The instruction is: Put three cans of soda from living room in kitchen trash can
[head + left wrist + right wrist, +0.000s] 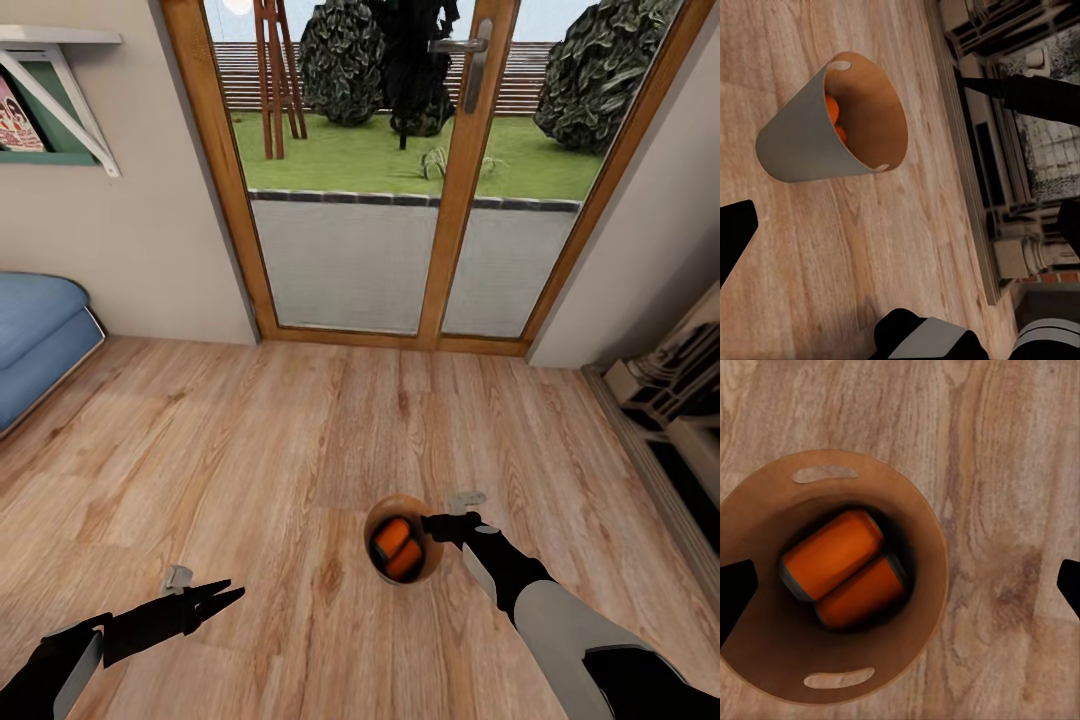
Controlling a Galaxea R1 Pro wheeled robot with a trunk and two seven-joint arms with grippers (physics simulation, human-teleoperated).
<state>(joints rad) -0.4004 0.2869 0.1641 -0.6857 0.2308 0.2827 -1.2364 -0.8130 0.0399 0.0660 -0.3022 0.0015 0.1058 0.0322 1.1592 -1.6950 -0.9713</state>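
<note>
Currently two orange cans (844, 566) are seen inside the trash can (375, 555) on the living-room floor; third can unplaced, kitchen pending. Right tool (432, 522) is spread wide over it, empty; left tool (222, 597) open, empty

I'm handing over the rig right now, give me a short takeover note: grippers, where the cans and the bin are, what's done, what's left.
Left gripper: open, empty, low over the plank floor.
Right gripper: at the trash can rim; open, judging by its fingertips spread wide in the right wrist view.
Trash can: upright on the living room floor, near the glass doors.
Done: two orange soda cans lie side by side at its bottom.
Left: the third can is not among them; find it, drop it in. The bin is not yet in the kitchen, so it likely needs carrying there.
</note>
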